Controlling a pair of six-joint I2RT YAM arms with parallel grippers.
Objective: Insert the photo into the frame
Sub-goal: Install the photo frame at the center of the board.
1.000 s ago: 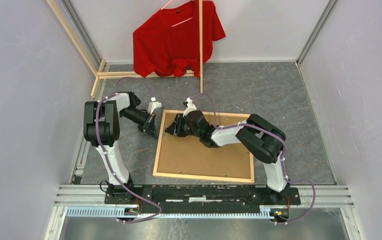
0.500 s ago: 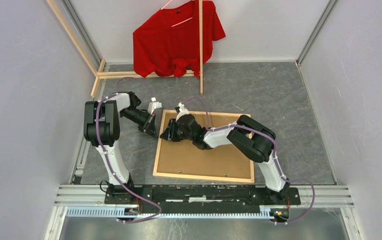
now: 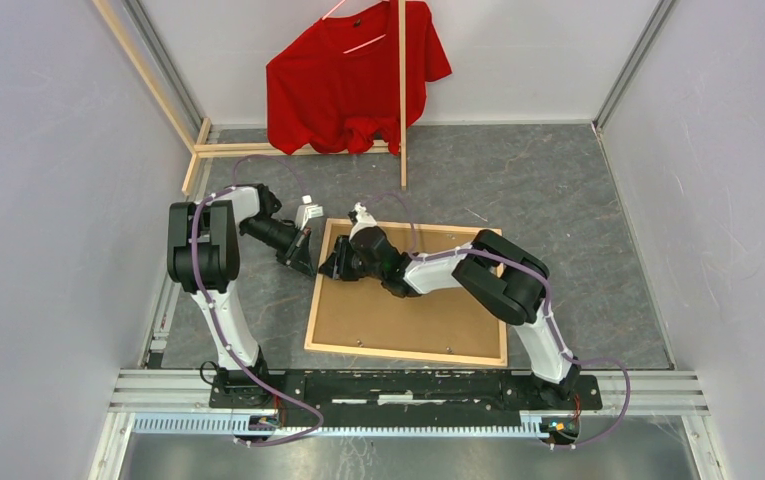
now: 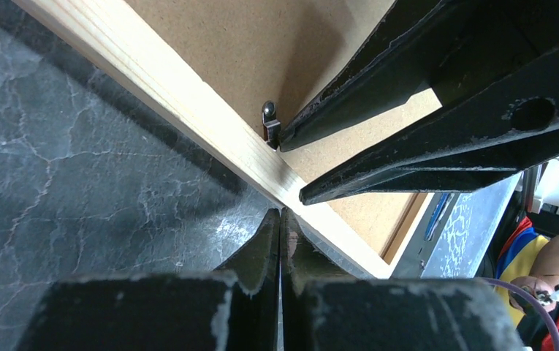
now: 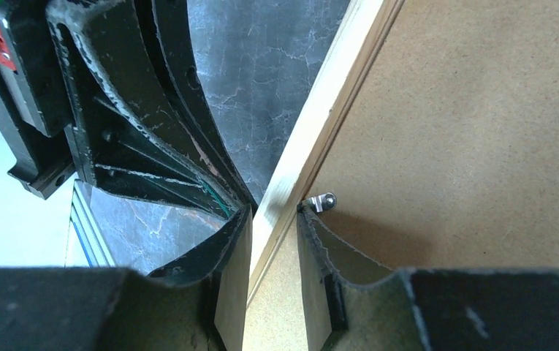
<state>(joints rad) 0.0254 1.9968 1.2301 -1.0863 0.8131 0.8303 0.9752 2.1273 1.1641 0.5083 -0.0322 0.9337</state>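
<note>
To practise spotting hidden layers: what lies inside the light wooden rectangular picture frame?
A brown cardboard backing board fills the frame, a small metal tab at its edge. Anything beneath the board is covered and cannot be seen.

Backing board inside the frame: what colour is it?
The backing board is plain light brown, best seen in the top external view.

Pale-wood frame [image 3: 408,355], plain brown backing board [image 3: 398,315], bright red T-shirt [image 3: 343,85], dark grey marble-veined table [image 3: 558,200]
</note>
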